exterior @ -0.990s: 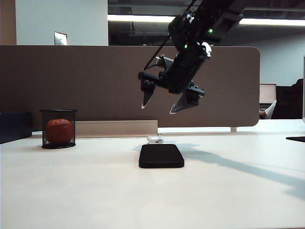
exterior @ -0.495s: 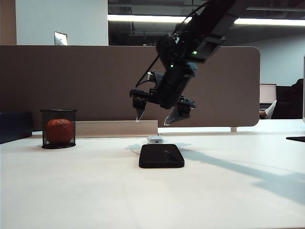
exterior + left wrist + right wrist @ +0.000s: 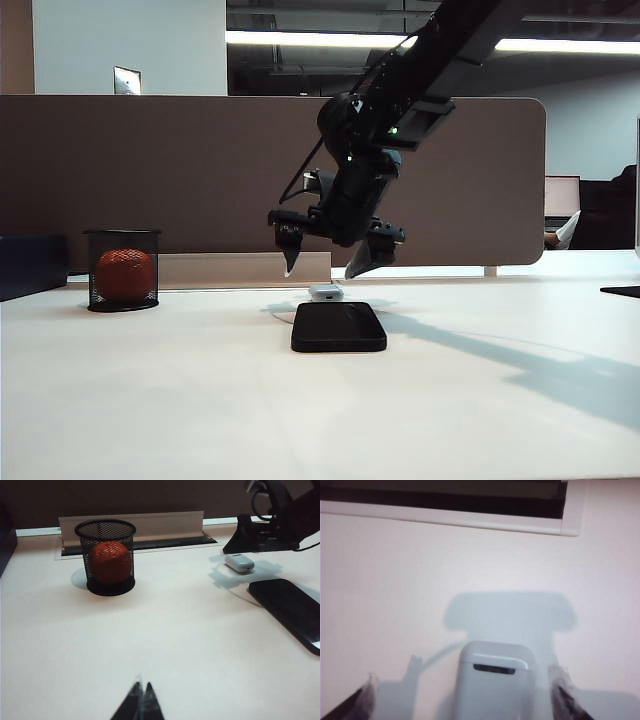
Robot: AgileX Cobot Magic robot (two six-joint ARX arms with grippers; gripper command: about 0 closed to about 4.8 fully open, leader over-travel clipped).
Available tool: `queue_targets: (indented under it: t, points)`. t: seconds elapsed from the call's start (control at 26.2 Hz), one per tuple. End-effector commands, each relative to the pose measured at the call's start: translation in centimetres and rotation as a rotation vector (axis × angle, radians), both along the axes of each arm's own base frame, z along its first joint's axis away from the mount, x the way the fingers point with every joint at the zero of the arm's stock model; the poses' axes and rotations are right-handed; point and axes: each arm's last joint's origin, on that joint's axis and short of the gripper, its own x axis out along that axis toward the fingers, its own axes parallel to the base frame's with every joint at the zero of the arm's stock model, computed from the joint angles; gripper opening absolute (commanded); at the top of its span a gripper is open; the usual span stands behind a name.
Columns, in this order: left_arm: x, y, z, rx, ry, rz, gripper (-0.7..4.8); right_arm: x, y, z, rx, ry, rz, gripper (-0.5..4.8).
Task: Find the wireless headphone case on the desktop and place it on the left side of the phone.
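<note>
White desktop (image 3: 150, 400) carrying three items

The phone (image 3: 338, 327) lies flat near the middle; the wireless headphone case (image 3: 326, 292) sits just behind it toward the far edge; a black mesh cup (image 3: 123, 270) holding an orange ball stands toward the far left.

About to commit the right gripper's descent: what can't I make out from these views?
- Case: in the exterior view its near side shows only small.
- Case: right wrist view's edge cuts its near end.
- Right gripper, open above the case: height over it unclear; fingertips blurred.
- Left gripper: only closed tips show.
</note>
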Motion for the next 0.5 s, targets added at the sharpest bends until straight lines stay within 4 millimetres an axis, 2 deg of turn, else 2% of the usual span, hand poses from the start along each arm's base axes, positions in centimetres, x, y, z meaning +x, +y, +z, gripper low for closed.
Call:
queue_targets:
  t: [0.04, 0.5]
  points:
    - [0.00, 0.01, 0.15, -0.001, -0.009, -0.003, -0.05, 0.12, 0.13, 0.16, 0.014, -0.017, 0.003, 4.79]
    - [-0.01, 0.01, 0.18, -0.001, -0.010, -0.003, -0.05, 0.28, 0.12, -0.80, -0.021, -0.013, -0.031, 4.79]
